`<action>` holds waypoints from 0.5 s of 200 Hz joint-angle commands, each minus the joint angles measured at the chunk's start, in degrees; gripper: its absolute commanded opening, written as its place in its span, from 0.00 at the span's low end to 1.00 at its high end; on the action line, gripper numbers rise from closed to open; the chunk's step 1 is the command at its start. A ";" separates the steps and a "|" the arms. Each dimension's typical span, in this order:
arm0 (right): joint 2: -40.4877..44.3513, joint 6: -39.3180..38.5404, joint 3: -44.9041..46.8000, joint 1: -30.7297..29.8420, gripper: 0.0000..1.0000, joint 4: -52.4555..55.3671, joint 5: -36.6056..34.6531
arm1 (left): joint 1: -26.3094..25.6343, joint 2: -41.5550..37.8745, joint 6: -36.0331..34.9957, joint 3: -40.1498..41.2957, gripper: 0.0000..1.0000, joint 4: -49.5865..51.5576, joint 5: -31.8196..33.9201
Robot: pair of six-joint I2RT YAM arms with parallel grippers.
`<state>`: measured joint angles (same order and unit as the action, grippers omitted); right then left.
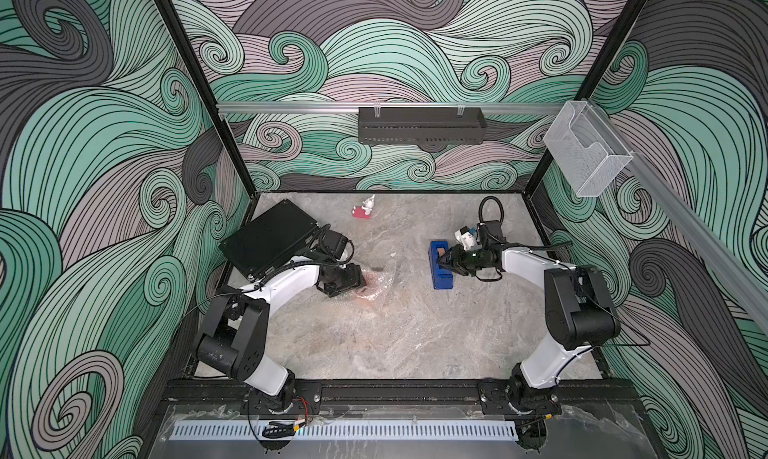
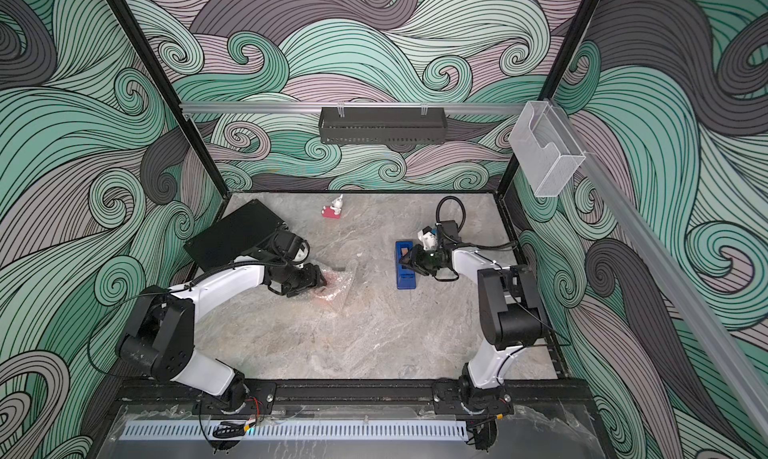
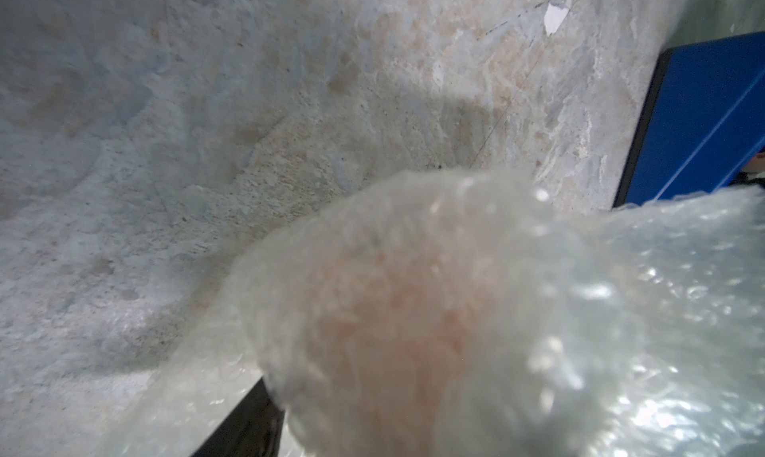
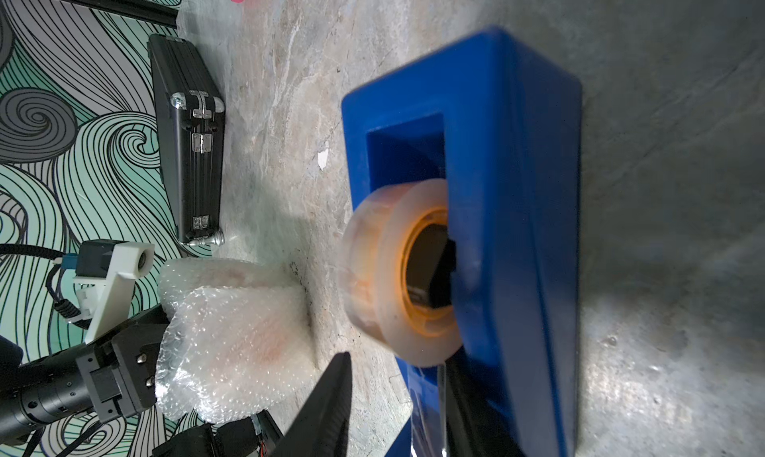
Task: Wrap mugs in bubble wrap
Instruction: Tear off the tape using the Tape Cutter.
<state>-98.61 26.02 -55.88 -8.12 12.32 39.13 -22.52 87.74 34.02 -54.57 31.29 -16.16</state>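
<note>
The salmon-orange mug (image 3: pixel 397 318) shows only as a blurred orange patch through the bubble wrap (image 3: pixel 621 310) bundled round it. In both top views the bundle (image 1: pixel 376 284) lies left of the table's centre, with my left gripper (image 1: pixel 360 285) part open at it. The right wrist view shows the wrapped mug (image 4: pixel 265 343) held at the left gripper's jaws. My right gripper (image 1: pixel 441 265) is at the blue tape dispenser (image 1: pixel 439 280). Its jaws stand apart, and a clear strip of tape (image 4: pixel 428 405) hangs from the roll (image 4: pixel 372 268) close to one finger (image 4: pixel 327 409).
A black case (image 1: pixel 270 238) lies at the back left, close behind the left arm. A small red-and-white figurine (image 1: pixel 365 209) stands near the back wall. A white scrap (image 1: pixel 392 254) lies between the bundle and the dispenser.
</note>
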 commanded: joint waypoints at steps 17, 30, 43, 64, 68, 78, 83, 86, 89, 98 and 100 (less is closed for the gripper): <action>-0.74 2.05 1.48 0.49 0.32 -2.17 1.67 | 0.20 -1.35 -0.36 0.16 0.69 1.06 -0.71; -0.63 2.69 1.81 0.64 0.30 -3.17 2.12 | 0.21 -1.35 -0.33 0.25 0.69 1.05 -0.67; -0.62 3.08 2.04 0.90 0.27 -3.67 2.56 | 0.22 -1.44 -0.36 0.28 0.69 1.14 -0.71; -0.51 3.77 2.61 1.33 0.24 -4.64 3.12 | 0.20 -1.52 -0.30 0.49 0.69 1.06 -0.71; -0.42 3.82 2.82 1.44 0.23 -4.82 3.15 | 0.25 -1.52 -0.35 0.47 0.69 1.04 -0.71; -0.30 4.11 3.14 1.68 0.22 -5.17 3.35 | 0.20 -1.44 -0.36 0.43 0.69 1.01 -0.71; -0.14 4.20 3.27 1.78 0.21 -5.33 3.48 | 0.20 -1.41 -0.36 0.48 0.69 0.97 -0.71; -0.12 4.30 3.37 1.86 0.21 -5.36 3.56 | 0.22 -1.36 -0.36 0.43 0.69 0.97 -0.71; -0.06 4.38 3.49 1.92 0.21 -5.48 3.65 | 0.20 -1.35 -0.36 0.49 0.69 0.97 -0.71; 0.16 4.50 3.67 2.08 0.19 -5.71 3.84 | 0.17 -1.35 -0.36 0.43 0.69 0.96 -0.80; 0.23 4.57 3.65 2.13 0.18 -5.72 3.93 | 0.19 -1.35 -0.34 0.49 0.69 0.97 -0.80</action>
<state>-98.61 29.67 -53.10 -6.66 8.21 41.34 -22.52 87.74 34.02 -54.57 31.29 -16.19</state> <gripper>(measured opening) 0.205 0.690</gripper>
